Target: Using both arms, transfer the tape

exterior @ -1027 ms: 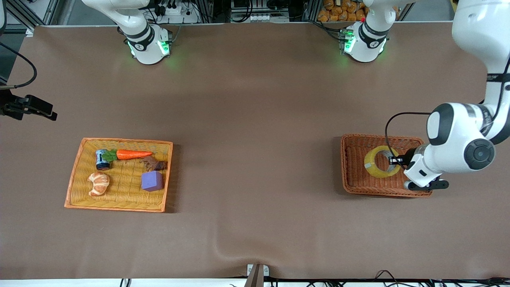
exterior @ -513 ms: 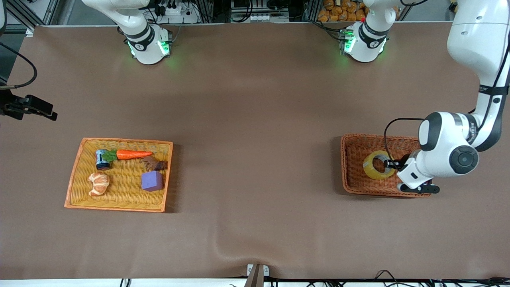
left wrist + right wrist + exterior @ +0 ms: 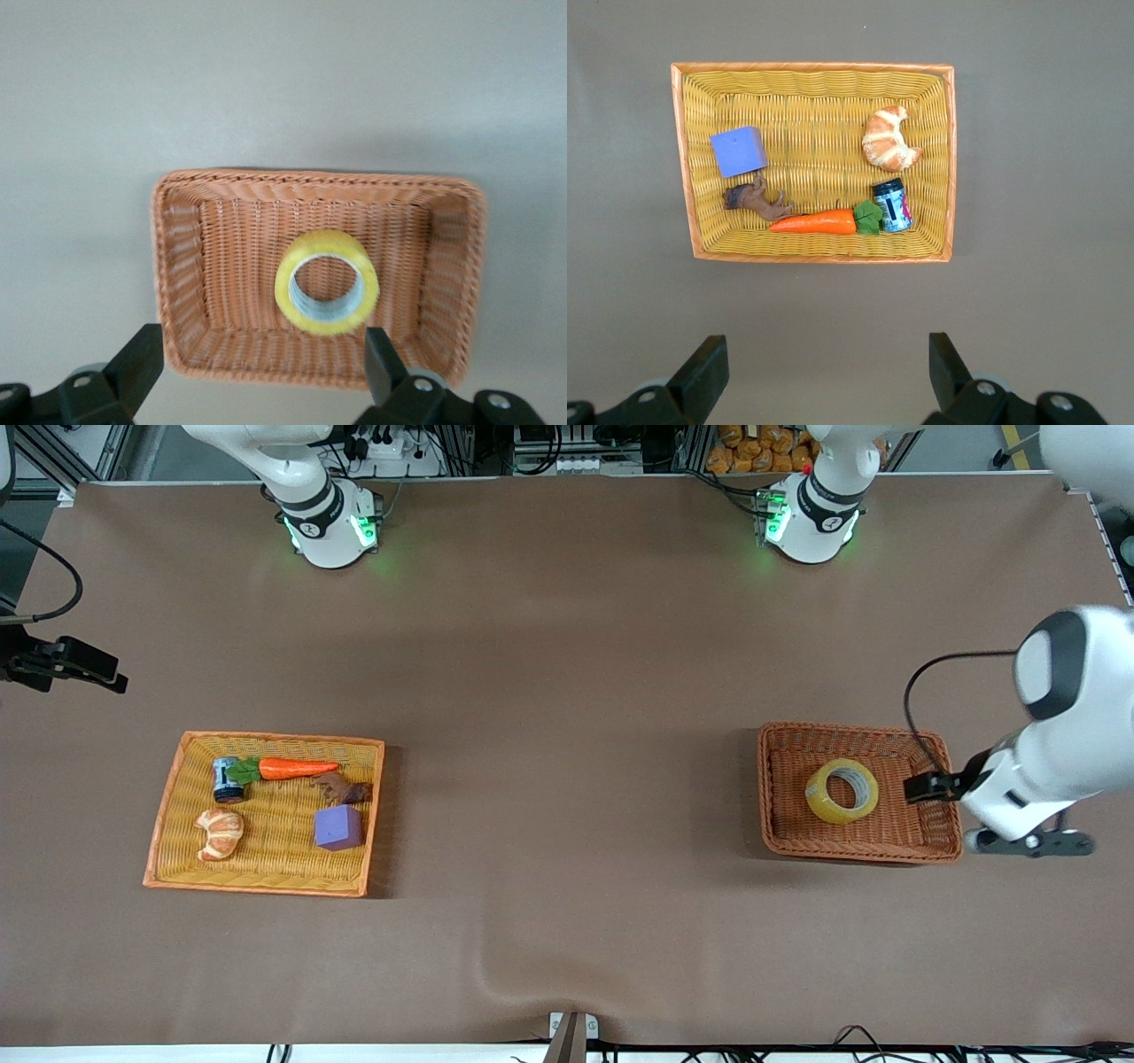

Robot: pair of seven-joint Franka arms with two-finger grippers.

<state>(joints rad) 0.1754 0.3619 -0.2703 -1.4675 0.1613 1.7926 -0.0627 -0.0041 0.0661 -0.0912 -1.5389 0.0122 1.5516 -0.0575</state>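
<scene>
The tape (image 3: pixel 842 791) lay in the brown wicker basket (image 3: pixel 771 797) at the left arm's end of the bench (image 3: pixel 567 646), resting slightly tilted on the basket floor with its grey core facing up, near the middle of the weave and touching no wall that I could see.

The left pincer (image 3: pixel 266 376) hung over the basket's edge on the side toward the left arm's end of the bench, its fingers (image 3: pixel 137 367) spread wide and holding nothing. In the left wrist view the roll sat between the lines of the two fingers but ahead of their tips, well clear of both. So the roll lay from that pincer toward the middle of the bench and below it.

The right pincer (image 3: pixel 824 376) waited, also spread wide and empty, over bare bench beside the yellow basket (image 3: pixel 687 159) that held the purple cube (image 3: pixel 738 150), croissant (image 3: pixel 890 140), carrot (image 3: pixel 815 221), a small can (image 3: pixel 893 205) and a brown toy animal (image 3: pixel 755 199). That put it well apart from the roll, so the left arm was plainly the nearer one.

To my eye the roll looked set down where it was meant to go, with the left arm clear of it.
</scene>
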